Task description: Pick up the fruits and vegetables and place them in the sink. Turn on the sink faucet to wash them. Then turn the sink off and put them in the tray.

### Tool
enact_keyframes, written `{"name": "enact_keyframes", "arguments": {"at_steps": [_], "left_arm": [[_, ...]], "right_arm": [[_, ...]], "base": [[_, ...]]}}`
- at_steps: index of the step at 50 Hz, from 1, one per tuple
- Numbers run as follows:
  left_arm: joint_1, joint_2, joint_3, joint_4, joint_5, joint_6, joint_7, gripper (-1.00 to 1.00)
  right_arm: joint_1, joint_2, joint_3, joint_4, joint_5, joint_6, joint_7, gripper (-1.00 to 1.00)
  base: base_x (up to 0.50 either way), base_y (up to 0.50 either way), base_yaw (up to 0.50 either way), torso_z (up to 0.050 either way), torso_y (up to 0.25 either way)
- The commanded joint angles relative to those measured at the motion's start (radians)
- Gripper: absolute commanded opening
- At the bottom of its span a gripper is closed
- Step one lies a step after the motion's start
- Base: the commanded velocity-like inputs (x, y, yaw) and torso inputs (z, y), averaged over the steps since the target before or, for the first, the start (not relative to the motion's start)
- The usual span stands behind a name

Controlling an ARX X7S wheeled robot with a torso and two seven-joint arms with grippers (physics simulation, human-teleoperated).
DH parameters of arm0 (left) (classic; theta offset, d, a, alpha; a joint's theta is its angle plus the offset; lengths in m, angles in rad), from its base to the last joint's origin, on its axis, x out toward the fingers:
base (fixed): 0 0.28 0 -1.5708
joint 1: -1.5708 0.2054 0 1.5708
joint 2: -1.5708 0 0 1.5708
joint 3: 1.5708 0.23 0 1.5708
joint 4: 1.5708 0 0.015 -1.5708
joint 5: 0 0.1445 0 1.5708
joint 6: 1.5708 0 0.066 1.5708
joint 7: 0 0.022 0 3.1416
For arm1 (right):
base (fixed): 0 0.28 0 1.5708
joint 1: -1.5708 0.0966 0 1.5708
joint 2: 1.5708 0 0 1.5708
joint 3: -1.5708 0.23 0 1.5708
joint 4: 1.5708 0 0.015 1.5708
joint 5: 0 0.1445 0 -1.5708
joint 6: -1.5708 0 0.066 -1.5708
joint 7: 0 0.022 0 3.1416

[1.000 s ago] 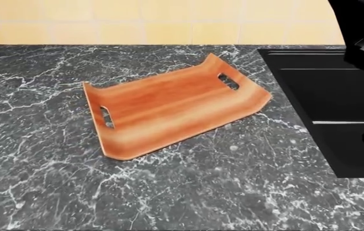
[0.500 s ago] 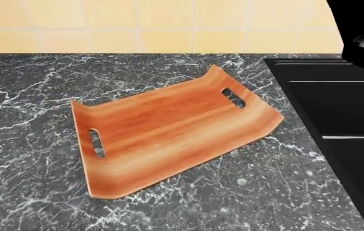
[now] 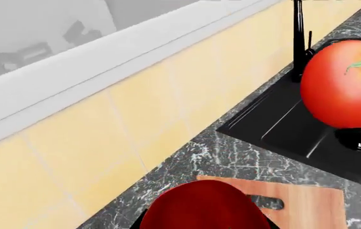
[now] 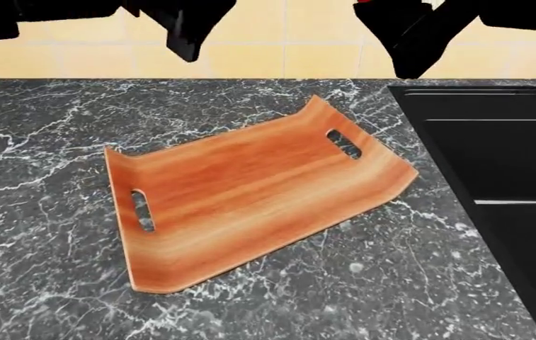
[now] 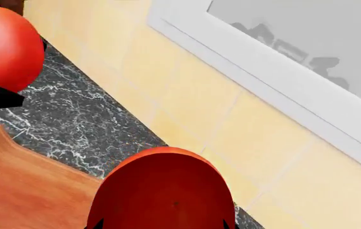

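From the head view, we look down on a dark marbled counter [image 4: 50,142] with the wooden tray [image 4: 248,191] lying bare at its middle, one slotted end towards the sink [image 4: 494,163], whose black basin fills the right edge. Our two arms show only as black shapes along the top edge, the left gripper [image 4: 183,28] above the tray's far left, the right gripper [image 4: 409,35] above the gap between tray and sink. No tomatoes can be made out here beyond a red speck at the top edge.

The wrist views supply what the head view lacks. In the left wrist view, a dark red tomato [image 3: 199,207] sits tight against the camera, gripped by our left gripper, over the tray's slotted end [image 3: 307,205]. Beyond it hangs a second tomato [image 3: 345,83], with a green stem, held up by our right gripper in front of the sink [image 3: 282,129] and the slim black faucet [image 3: 298,38].

In the right wrist view, the stemmed tomato [image 5: 164,191] fills the foreground, held by the right gripper, with the other tomato [image 5: 5,47] in the corner above the counter and a tray corner [image 5: 21,181] below.
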Motion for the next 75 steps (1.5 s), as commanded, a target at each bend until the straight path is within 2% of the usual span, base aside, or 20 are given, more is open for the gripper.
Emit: {"name": "enact_keyframes", "arguments": {"at_steps": [1, 9, 27, 53, 61, 62, 75], "left_arm": [[-0.004, 0.068, 0.196, -0.07, 0.19, -0.01, 0.155, -1.0], [0.041, 0.094, 0.279, -0.046, 0.248, 0.001, 0.189, -1.0], [0.118, 0.134, 0.375, 0.003, 0.294, 0.013, 0.207, -1.0], [0.234, 0.229, 0.594, -0.124, 0.491, 0.107, 0.279, -1.0], [0.245, 0.244, 0.619, -0.145, 0.512, 0.113, 0.286, -1.0], [0.245, 0.243, 0.621, -0.144, 0.513, 0.113, 0.287, 1.0], [0.222, 0.237, 0.592, -0.132, 0.485, 0.097, 0.29, 1.0]], "right_arm": [[-0.031, -0.067, -0.088, 0.127, -0.173, -0.029, -0.133, -1.0], [-0.031, -0.043, -0.094, 0.122, -0.173, -0.013, -0.134, -1.0], [-0.026, -0.009, -0.086, 0.088, -0.147, 0.019, -0.123, -1.0], [-0.051, -0.004, -0.086, 0.075, -0.141, 0.009, -0.119, -1.0], [-0.057, 0.004, -0.084, 0.067, -0.136, 0.011, -0.114, -1.0], [-0.057, 0.005, -0.084, 0.066, -0.136, 0.011, -0.114, -1.0], [-0.05, 0.003, -0.086, 0.067, -0.14, 0.015, -0.12, -1.0]], "base": [[0.0, 0.0, 0.0, 0.0, 0.0], [0.0, 0.0, 0.0, 0.0, 0.001], [0.0, 0.0, 0.0, 0.0, 0.001], [0.0, 0.0, 0.0, 0.0, 0.001], [0.0, 0.0, 0.0, 0.0, 0.0], [0.0, 0.0, 0.0, 0.0, 0.0], [0.0, 0.0, 0.0, 0.0, 0.0]]}}
